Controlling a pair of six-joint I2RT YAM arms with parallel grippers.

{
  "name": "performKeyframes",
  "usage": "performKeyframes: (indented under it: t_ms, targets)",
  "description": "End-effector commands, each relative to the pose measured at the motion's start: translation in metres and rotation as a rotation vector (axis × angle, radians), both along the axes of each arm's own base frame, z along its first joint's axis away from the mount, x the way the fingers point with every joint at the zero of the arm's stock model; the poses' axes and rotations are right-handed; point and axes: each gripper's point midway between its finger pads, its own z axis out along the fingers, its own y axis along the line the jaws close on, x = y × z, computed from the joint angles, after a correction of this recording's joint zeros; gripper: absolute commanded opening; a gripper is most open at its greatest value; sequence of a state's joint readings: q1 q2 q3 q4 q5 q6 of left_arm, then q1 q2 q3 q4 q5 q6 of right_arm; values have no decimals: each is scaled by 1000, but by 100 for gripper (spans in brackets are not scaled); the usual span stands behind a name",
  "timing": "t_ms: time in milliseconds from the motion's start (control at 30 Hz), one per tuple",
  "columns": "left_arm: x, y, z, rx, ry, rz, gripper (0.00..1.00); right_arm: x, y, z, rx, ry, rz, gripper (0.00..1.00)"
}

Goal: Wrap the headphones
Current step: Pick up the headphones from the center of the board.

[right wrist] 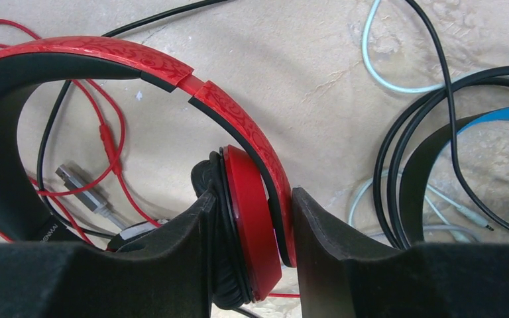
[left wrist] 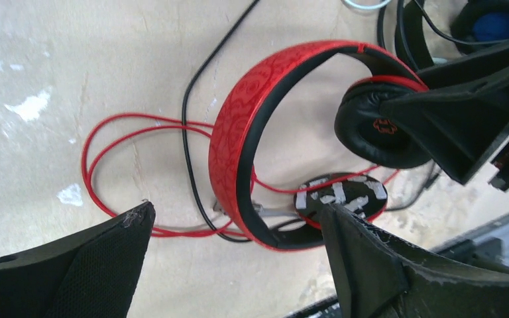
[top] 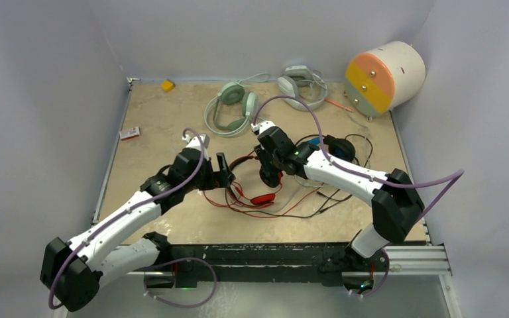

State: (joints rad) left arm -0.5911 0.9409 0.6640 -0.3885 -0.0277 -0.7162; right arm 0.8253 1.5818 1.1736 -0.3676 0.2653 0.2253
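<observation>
The red-and-black headphones stand on edge mid-table, red cable looped loosely beneath. My right gripper is shut on one ear cup, pinching cushion and red shell where the headband joins it. My left gripper is open just left of the headset, its fingers astride the lower headband without touching it. The other ear cup lies flat on the table. The blue-cupped black headphones lie behind my right arm, cable spread out. The mint-green headphones rest at the back.
A grey-white headset sits at the back beside a large white, orange and yellow drum. A yellow block and a small red box lie at the left. Black and pale cables cross the table on the right.
</observation>
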Motion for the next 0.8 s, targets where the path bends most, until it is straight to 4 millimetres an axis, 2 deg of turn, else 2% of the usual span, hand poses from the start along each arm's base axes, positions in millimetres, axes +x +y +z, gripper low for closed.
performKeyframes:
  t_ms: [0,233,367,533,767]
  targets:
    - [30,6,20,142,-140,61,93,-2,16,15,96,14,-4,32]
    - [42,-5,16,254,-164,41,83,-4,23,22,133,22,11,33]
    - [46,-4,10,348,-153,77,81,-4,27,27,156,21,22,34]
    - [46,-8,1,414,-132,81,73,-3,30,30,161,21,24,34]
    - [41,-5,-15,503,-71,113,67,-1,31,34,167,9,22,34]
